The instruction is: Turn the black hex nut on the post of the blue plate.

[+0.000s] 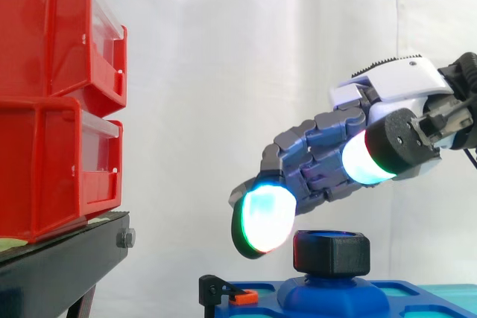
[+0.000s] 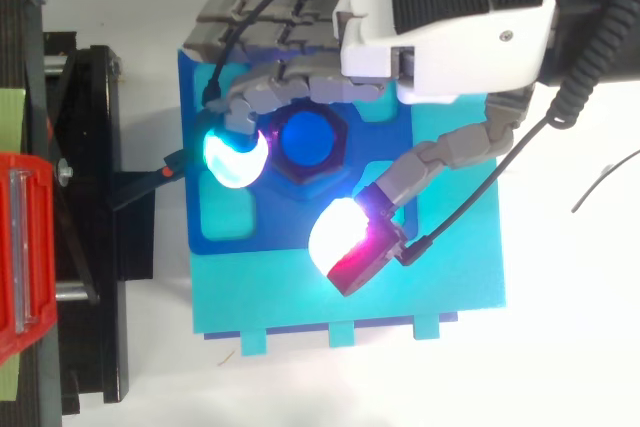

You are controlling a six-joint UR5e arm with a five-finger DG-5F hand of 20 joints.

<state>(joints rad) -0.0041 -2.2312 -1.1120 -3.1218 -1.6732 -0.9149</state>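
**Hand poised over the nut, not yet gripping**

We see the hand (image 2: 440, 27) reaching in over the blue plate (image 2: 195, 77), which lies on a lighter cyan base (image 2: 450, 277) just beside the black stand (image 1: 59, 266). The black hex nut (image 1: 332, 252) sits upright on the plate's blue post (image 1: 333, 292), whose round blue top shows through the middle of the nut from above.

The hand grasps nothing. Its fingers are loosely bent and spread to either side of the nut. One glowing fingertip (image 1: 262, 220) hangs just beside the nut's flank on the side toward the stand, and we cannot tell whether it touches. The thumb pad (image 2: 345, 237) sits on the opposite side, clear of the nut and, in the side view, higher than it. We judge this straddling pose to be a set-up for a pinch: pads on opposing flats would let the wrist twist the nut, so the hand still needs to come lower and close in.

A small black clamp with an orange tip (image 1: 237, 296) meets the plate's edge facing the stand. We take it to be there to keep the plate from spinning when the nut is turned. The red bins (image 1: 59, 94) are stacked on the stand, well apart from the work.

We can read no lettering on the nut, plate or bins.
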